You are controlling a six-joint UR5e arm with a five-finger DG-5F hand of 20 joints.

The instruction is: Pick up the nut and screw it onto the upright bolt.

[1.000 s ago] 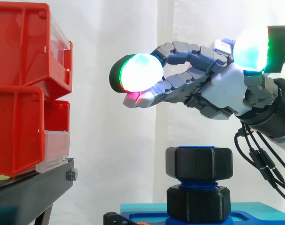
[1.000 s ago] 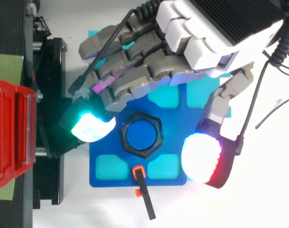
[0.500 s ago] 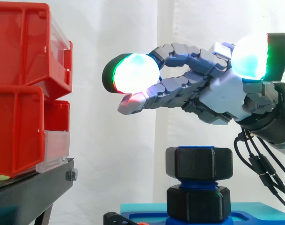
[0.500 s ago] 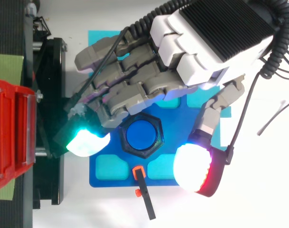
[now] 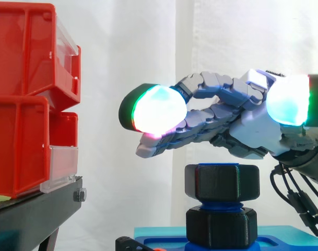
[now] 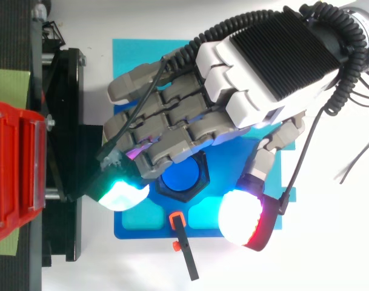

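A black hex nut (image 5: 222, 182) sits at the top of the upright blue bolt (image 6: 181, 175), above a second black nut (image 5: 221, 226) lower on the same bolt. The bolt stands on a blue plate (image 6: 148, 233). My hand (image 5: 252, 128) hovers just above the top nut, palm down, its fingers stretched to the left and slightly bent, with nothing in them. From above, the hand (image 6: 257, 66) covers the far part of the nut (image 6: 183, 194), and the glowing thumb pad (image 6: 239, 217) lies to the right of the bolt, apart from it.
Red bins (image 5: 28, 99) are stacked on a black stand (image 5: 33, 214) at the left, close to the fingertips. A thin black tool with an orange end (image 6: 184, 245) lies at the plate's near edge. A white curtain hangs behind.
The hand has come down toward the top nut and shifted over the bolt, now covering part of the nut from above. Nut and bolt have not moved.
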